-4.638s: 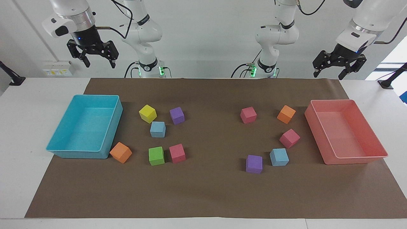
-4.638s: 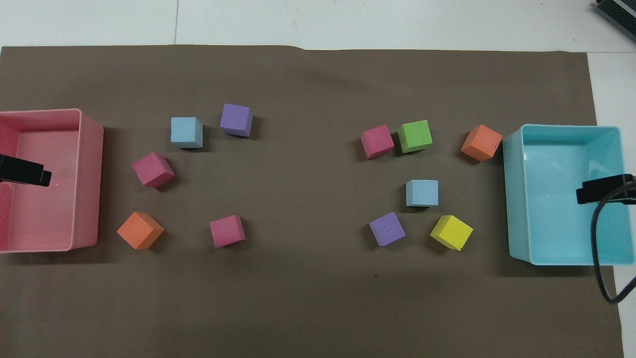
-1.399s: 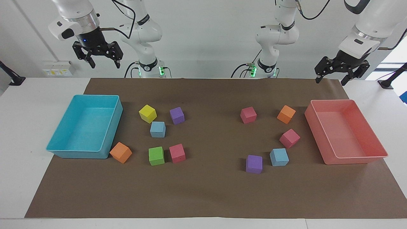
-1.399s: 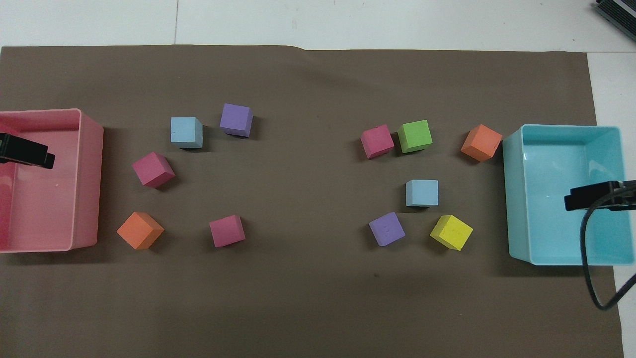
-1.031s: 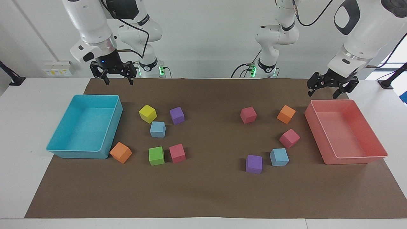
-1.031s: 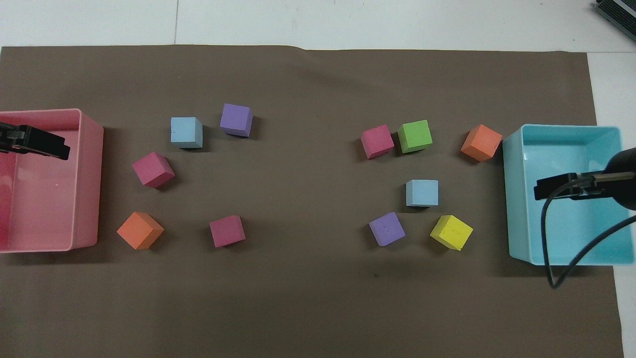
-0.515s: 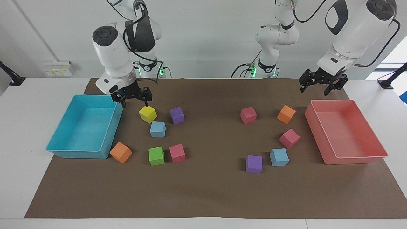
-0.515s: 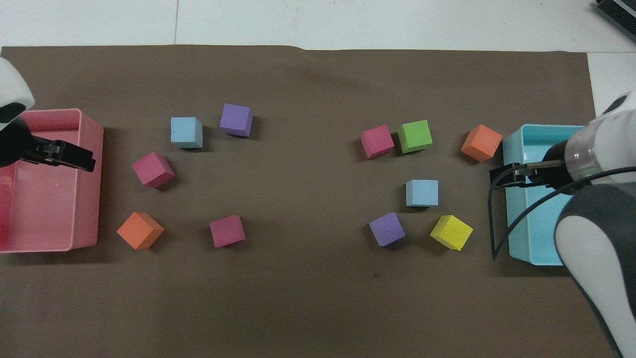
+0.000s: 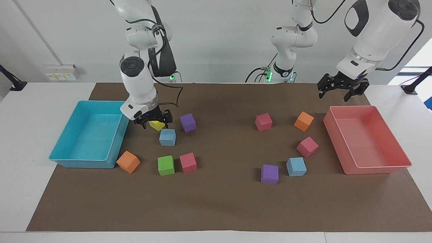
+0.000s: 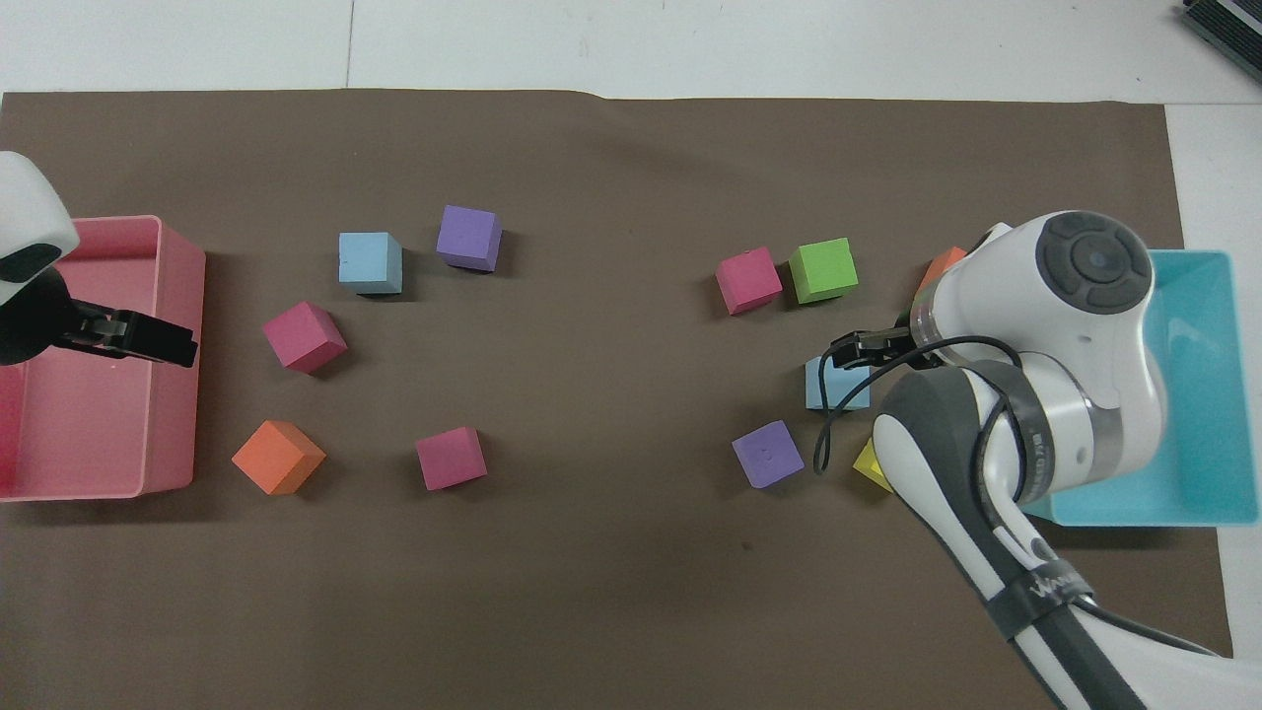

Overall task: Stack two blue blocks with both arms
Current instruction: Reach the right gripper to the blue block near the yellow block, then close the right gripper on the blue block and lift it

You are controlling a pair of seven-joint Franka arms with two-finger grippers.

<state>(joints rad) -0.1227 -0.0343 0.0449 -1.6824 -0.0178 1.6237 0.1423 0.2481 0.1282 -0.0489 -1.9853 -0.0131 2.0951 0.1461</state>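
Note that neither matte sky-blue foam cube (image 9: 167,137) (image 9: 296,166) is stacked yet. Both lie well apart. The right gripper (image 9: 153,122), jaws wide, hovers over one; the left gripper (image 9: 341,90), jaws wide, waits.

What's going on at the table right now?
The right gripper is open and over the blue block at the right arm's end of the table; it holds nothing. The left gripper is open too, up in the air by the pink tray. The other blue block sits untouched next to a purple cube. Nothing is stacked yet.
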